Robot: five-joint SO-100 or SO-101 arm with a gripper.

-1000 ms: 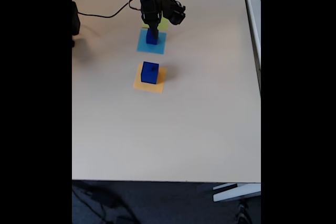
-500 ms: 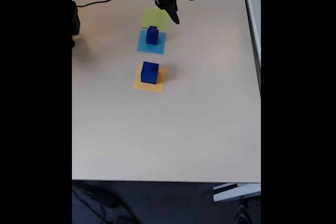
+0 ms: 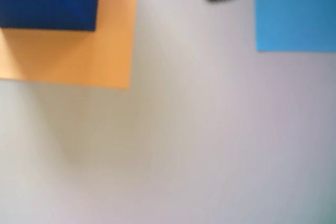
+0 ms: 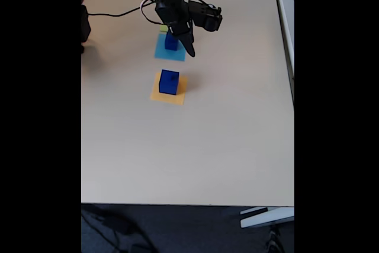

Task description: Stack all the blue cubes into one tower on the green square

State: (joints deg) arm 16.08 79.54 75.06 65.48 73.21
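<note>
My jaws [image 4: 188,48] hang above the counter [image 4: 225,134], apparently carrying nothing, though I cannot tell their spread. 1 cube [image 4: 172,41] sits just behind them on the blue square [image 4: 163,53]; another [image 4: 169,82] waits ahead on the orange square [image 4: 179,95], probably my next pick. The green square [image 4: 163,28] lies behind the arm.

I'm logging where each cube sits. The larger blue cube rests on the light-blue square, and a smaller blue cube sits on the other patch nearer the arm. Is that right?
Not quite: in the fixed view the larger blue cube rests on the orange square, not the light-blue one. The smaller blue cube sits on the light-blue square, nearer the arm.
</note>
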